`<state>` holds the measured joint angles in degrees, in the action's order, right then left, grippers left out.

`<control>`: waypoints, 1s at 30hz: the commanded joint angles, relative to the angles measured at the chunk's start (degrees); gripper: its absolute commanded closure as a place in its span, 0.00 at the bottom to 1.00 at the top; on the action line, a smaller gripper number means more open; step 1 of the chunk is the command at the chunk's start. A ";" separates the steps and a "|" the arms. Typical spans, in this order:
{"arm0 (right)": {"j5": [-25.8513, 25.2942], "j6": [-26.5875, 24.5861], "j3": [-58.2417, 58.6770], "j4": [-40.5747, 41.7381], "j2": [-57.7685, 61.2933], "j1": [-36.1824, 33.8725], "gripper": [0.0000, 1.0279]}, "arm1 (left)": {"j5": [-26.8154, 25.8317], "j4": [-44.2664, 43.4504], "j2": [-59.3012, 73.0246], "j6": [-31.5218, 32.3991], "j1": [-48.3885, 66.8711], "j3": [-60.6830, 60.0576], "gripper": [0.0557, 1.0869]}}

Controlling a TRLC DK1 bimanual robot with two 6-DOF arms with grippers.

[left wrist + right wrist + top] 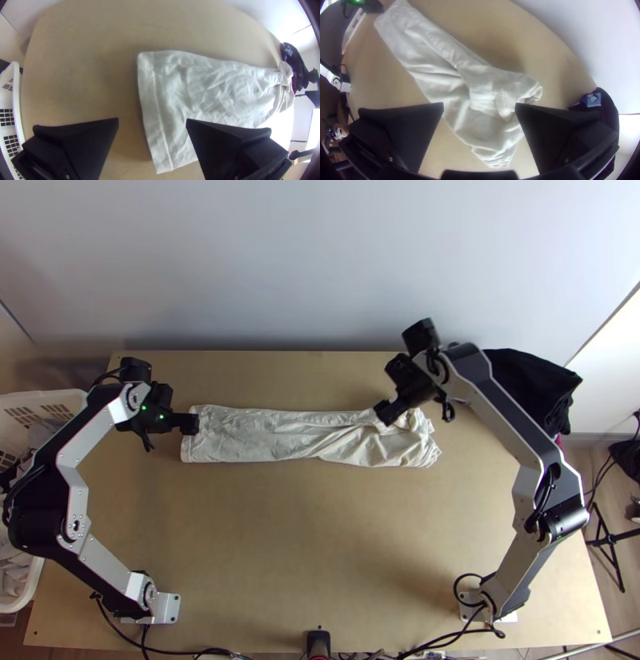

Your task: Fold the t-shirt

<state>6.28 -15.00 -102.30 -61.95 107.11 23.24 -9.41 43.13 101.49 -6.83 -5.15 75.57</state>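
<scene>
A cream t-shirt [272, 436] lies as a long, narrow folded strip across the table, its left end fairly flat and its right end bunched. My left gripper [190, 423] is over the strip's left end; in the left wrist view the left gripper [152, 121] stands open above the hemmed end of the shirt [213, 90]. Over the right part is my right gripper [392, 412]. In the right wrist view the right gripper [479, 106] is open too, above the crumpled sleeve and neck area of the shirt [481, 86], with cloth visible between its fingers.
A white laundry basket [48, 396] with cloth inside stands at the table's left edge. Black cloth [532, 388] is heaped at the far right corner. Bare wooden table [320, 540] stretches in front of the shirt, and a wall [320, 260] rises behind.
</scene>
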 commanded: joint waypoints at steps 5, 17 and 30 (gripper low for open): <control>0.04 0.77 5.89 1.22 -2.70 3.03 0.03 | 0.01 -0.33 2.66 1.03 1.98 0.54 0.05; 0.04 0.77 10.72 4.56 -2.61 3.91 0.03 | 0.01 -0.77 4.42 1.91 3.30 0.89 0.08; -0.04 0.50 18.89 9.75 -1.29 2.77 0.03 | -3.07 0.90 5.47 2.17 4.71 1.77 0.49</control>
<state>6.26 -14.31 -87.68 -54.85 105.06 26.55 -10.07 43.00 106.63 -4.71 -1.06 76.93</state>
